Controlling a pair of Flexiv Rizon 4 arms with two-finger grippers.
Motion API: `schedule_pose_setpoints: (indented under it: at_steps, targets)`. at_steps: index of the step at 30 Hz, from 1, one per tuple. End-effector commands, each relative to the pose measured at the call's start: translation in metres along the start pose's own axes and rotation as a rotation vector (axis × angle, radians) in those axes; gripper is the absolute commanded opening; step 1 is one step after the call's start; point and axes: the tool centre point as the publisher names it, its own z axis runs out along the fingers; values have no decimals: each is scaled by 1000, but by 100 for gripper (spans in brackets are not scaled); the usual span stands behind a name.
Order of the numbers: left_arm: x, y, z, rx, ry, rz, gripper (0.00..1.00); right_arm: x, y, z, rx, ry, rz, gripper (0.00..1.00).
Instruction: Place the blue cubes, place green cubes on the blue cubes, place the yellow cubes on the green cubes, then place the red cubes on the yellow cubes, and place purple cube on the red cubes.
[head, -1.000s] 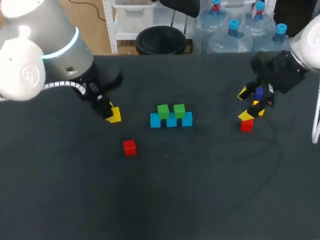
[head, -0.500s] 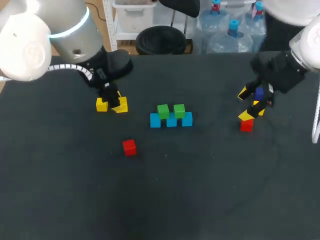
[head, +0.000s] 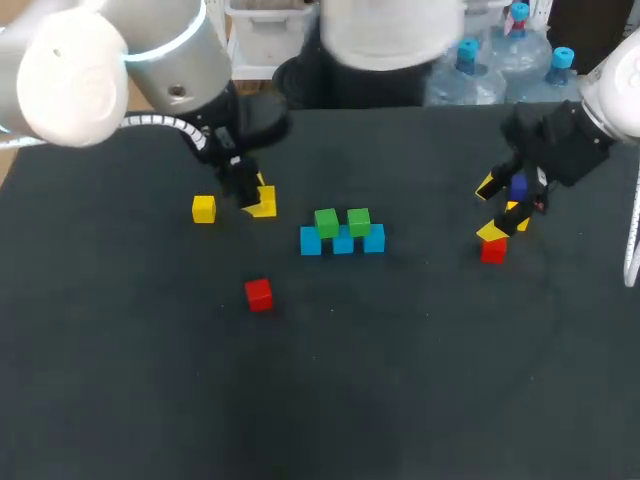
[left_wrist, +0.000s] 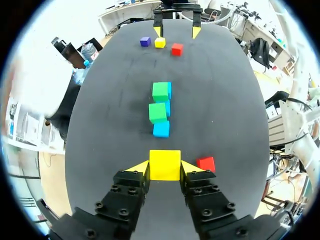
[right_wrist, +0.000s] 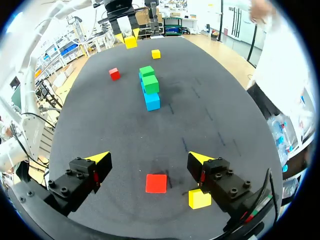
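Three blue cubes (head: 343, 242) stand in a row mid-table with two green cubes (head: 326, 222) on top; the left wrist view shows this stack (left_wrist: 160, 107) ahead of the fingers. My left gripper (head: 260, 198) hangs just left of the row, shut on a yellow cube (left_wrist: 165, 164). A second yellow cube (head: 204, 208) lies further left, and a red cube (head: 259, 294) nearer the front. At the right, my right gripper (head: 503, 203) stands open above a red cube (right_wrist: 156, 183) and a yellow cube (right_wrist: 199, 198). A purple cube (head: 517, 186) lies by them.
The table (head: 400, 380) is a dark cloth surface, with bare cloth across its front half and between the stack and the right group. My left arm's white body (head: 110, 60) looms over the far left corner.
My left gripper has carried its yellow cube to the right and a little farther back, toward the stack, uncovering the second yellow cube on the table. The right arm has kept still.
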Motion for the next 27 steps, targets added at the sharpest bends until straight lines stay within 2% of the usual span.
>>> schedule_pose_setpoints:
  at_steps: [1,16,27]
  targets:
    - [-14,10,3,14,18,9,0,0,-1,1,-1,-2,-1,100]
    - [-50,20,17,22,-21,13,0,0,-1,1,-1,-2,-1,100]
    - [-73,23,25,25,-21,1,0,0,-1,1,-1,-2,-1,100]
